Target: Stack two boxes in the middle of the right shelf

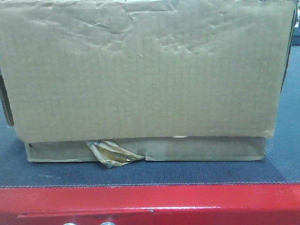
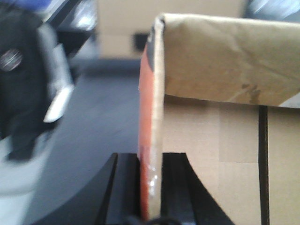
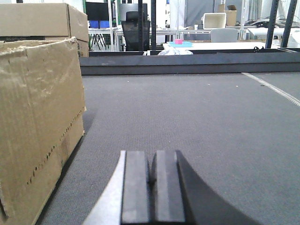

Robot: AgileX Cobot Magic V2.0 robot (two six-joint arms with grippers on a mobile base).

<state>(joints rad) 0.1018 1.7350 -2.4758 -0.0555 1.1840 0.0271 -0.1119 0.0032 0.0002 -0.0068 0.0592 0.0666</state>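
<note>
Your left gripper [image 2: 150, 159] clamped on a thin edge of the wrinkled cardboard box [image 1: 150, 84], your right gripper [image 3: 151, 164] closed on nothing, box near its left, resting on the grey felt platform [image 1: 150, 173], tape scrap [image 1: 112, 153] at its base

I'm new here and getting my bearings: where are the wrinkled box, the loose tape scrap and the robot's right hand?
Wrinkled box [image 1: 150, 79]: front view, middle of its creased face.
Tape scrap [image 1: 115, 153]: front view, its crumpled middle.
Right hand [image 3: 151, 164]: right wrist view, between its shut fingertips.
</note>
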